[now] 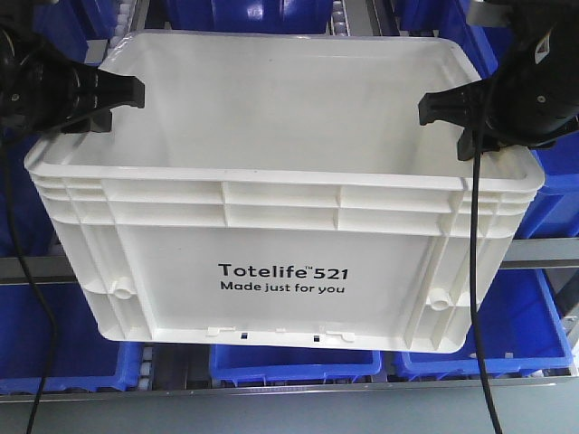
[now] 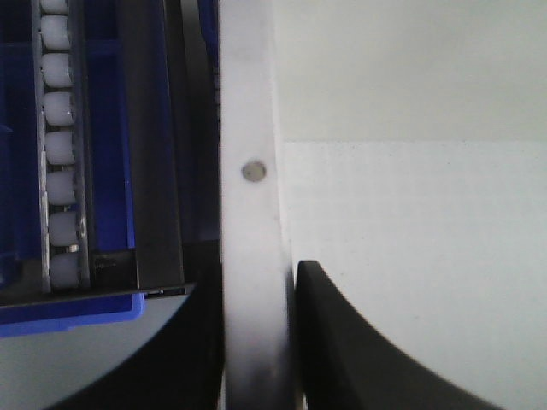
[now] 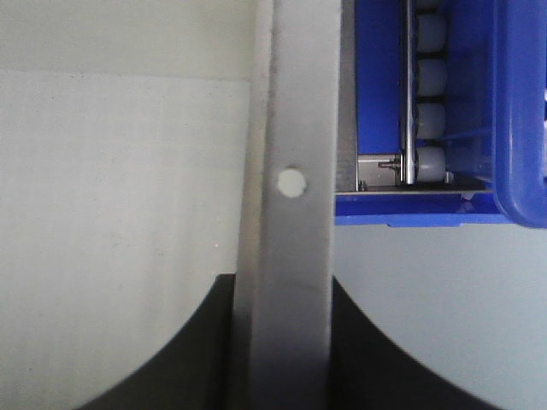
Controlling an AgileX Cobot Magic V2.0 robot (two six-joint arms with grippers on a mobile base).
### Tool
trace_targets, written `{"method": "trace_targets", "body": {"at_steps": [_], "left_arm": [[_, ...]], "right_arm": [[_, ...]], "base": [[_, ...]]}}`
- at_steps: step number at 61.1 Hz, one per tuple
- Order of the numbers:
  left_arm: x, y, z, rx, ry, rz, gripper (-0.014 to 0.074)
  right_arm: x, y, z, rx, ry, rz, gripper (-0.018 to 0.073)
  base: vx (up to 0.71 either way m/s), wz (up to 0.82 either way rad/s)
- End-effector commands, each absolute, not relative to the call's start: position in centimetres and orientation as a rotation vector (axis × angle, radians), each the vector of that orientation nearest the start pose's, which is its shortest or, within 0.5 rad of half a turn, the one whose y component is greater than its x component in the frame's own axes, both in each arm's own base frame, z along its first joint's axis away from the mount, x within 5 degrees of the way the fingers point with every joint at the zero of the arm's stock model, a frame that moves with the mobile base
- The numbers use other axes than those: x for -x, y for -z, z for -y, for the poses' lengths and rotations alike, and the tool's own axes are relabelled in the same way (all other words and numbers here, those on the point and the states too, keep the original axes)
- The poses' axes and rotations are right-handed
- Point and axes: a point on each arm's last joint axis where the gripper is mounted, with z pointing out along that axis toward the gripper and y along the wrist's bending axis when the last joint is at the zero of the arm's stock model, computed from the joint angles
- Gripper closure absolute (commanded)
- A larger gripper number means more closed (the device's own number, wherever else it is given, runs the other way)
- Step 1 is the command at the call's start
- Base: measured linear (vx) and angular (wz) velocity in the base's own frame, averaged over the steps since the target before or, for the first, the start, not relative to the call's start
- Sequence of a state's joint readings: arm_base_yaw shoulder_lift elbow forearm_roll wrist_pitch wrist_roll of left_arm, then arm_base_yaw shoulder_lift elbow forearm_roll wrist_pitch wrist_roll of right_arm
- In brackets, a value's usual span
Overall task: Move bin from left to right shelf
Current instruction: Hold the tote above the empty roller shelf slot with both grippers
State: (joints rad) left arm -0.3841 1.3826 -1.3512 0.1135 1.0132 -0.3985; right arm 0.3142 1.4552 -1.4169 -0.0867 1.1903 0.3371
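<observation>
The white bin [image 1: 280, 208], printed "Totelife 521", hangs in the air, empty and level, held by both side rims. My left gripper [image 1: 113, 98] is shut on the left rim [image 2: 248, 128], with one black finger [image 2: 359, 359] inside the wall and the other outside. My right gripper [image 1: 452, 113] is shut on the right rim [image 3: 295, 102] the same way, its fingers [image 3: 171, 359] pressed to either side. Behind and below the bin stands the right shelf [image 1: 543, 251], a grey rack with a silver rail and white rollers [image 2: 58, 154].
Blue bins [image 1: 298, 362] fill the row below the held bin, and more stand at the right [image 1: 552, 199] and top. A roller lane [image 3: 427, 94] and a blue bin edge [image 3: 521, 111] lie close beside the right rim. Black cables [image 1: 479, 344] hang from both arms.
</observation>
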Motion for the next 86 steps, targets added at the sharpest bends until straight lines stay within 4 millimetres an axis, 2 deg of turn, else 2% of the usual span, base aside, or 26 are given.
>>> {"method": "trace_targets", "body": {"at_steps": [1,86], "left_arm": [[-26.48,-39.76,9.30,-0.052,0.154,-2.369,0.0536],[-26.48,-39.76,9.30,-0.052,0.154,-2.369,0.0536]], "right_arm": [[-27.68,-39.11,-7.37,-0.012,-0.049,-2.527,0.0557],[-27.68,-39.11,-7.37,-0.012,-0.049,-2.527,0.0557]], "base": [[0.14,0.06],[0.05,0.04]]}}
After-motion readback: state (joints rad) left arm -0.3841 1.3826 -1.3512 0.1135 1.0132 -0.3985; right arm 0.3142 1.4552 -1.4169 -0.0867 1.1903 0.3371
